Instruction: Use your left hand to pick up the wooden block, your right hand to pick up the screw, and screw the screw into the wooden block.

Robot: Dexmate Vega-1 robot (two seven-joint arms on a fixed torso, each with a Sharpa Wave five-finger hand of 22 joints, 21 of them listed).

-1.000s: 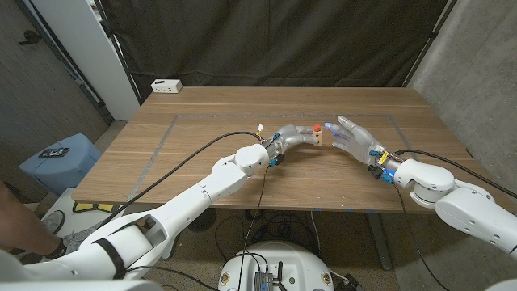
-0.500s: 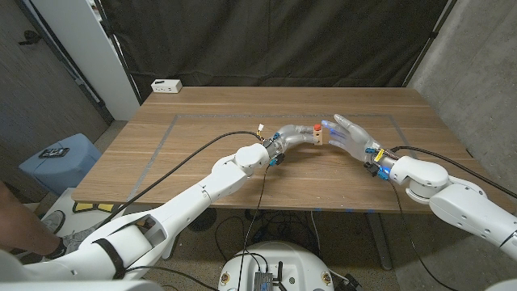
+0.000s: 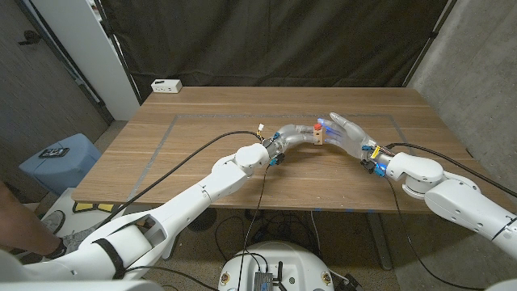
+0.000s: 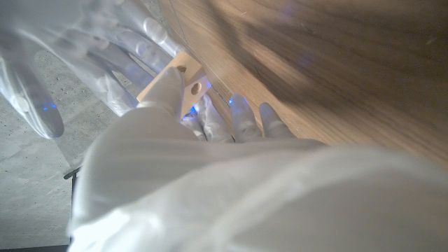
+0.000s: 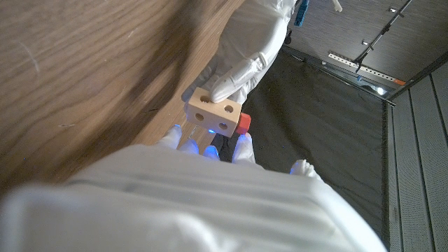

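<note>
left hand [image 3: 297,135] grips pale drilled wooden block [image 3: 321,137] above brown wooden counter [image 3: 202,137] | red-headed screw [image 5: 243,123] in block | right hand [image 3: 347,133] beside block, grip unclear

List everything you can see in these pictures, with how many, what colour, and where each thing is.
wooden block: one, pale wood with round holes, held above the table's middle between both hands.
screw: one, red head, at the block's side.
table: one, brown wood, across the scene.
white box: one, at the table's far left corner.
blue bin: one, on the floor left of the table.
left hand: one, white, holding the block.
right hand: one, white, at the block and screw; its grip is hard to tell.
</note>
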